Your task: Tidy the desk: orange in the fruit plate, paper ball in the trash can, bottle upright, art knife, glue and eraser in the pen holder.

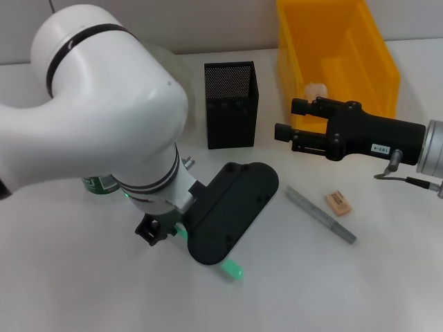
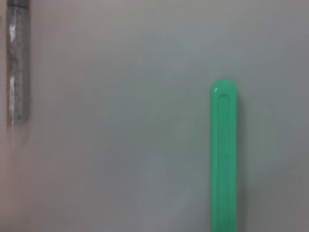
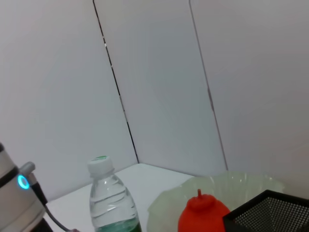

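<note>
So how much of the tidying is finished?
Done: orange in the fruit plate, bottle upright, paper ball in the trash can. In hand: the left gripper is down over the green art knife. Left: knife, grey glue stick and eraser, outside the pen holder. Right gripper hovers by the can.

Office-like desk (image 1: 387,290), mesh pen holder (image 1: 232,104), panelled walls (image 3: 159,87).

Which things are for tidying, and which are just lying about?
Job: orange, fruit plate, paper ball, trash can, bottle, eraser, pen holder, green stick, grey stick.
Lying about: nothing; only the table, left claw above green stick, right claw beside trash can.
</note>
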